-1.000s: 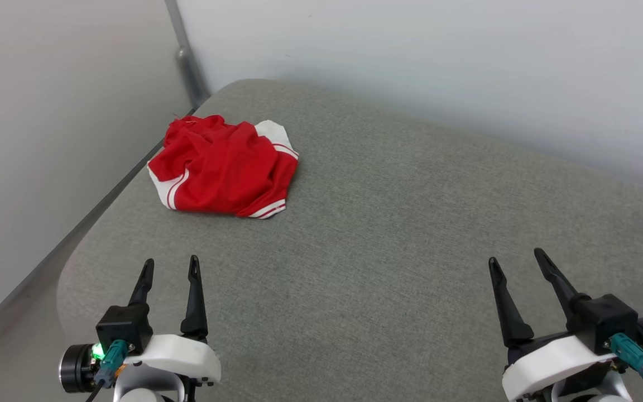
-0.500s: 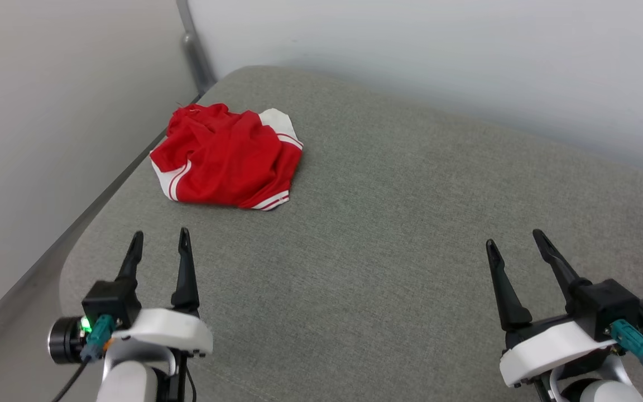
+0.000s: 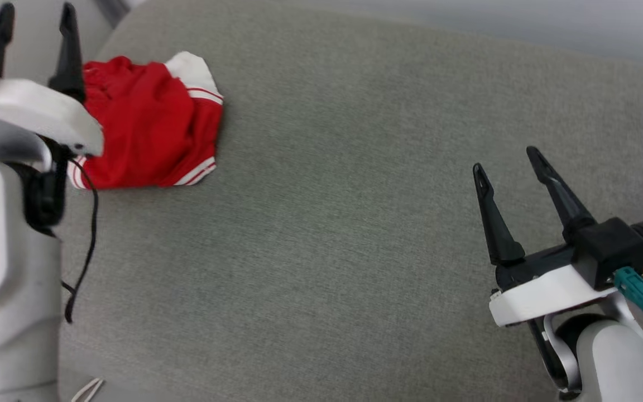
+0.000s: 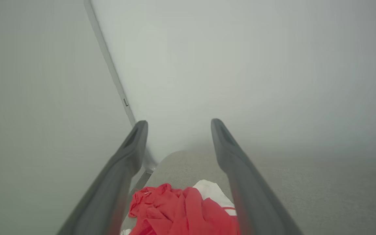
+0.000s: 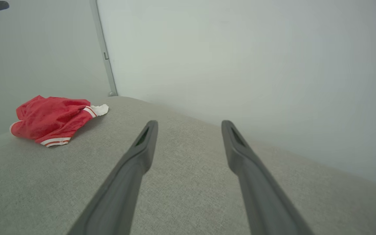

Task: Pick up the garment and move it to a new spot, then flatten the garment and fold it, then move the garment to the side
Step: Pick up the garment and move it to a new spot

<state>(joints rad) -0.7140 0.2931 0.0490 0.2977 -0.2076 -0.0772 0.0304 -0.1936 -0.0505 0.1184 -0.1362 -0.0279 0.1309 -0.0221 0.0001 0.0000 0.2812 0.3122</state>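
Garment (image 3: 148, 128) bunched by cushion's (image 3: 327, 223) left edge; left gripper (image 3: 37, 10) near it, right gripper (image 3: 505, 159) apart; both gaping, empty.

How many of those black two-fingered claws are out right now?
2. The left gripper, open, is at the head view's upper left, near the garment. The right gripper, also open, hangs over the grey cushion at lower right, far from it.

No legible text, label, brand, number or sign appears on any surface in these views.
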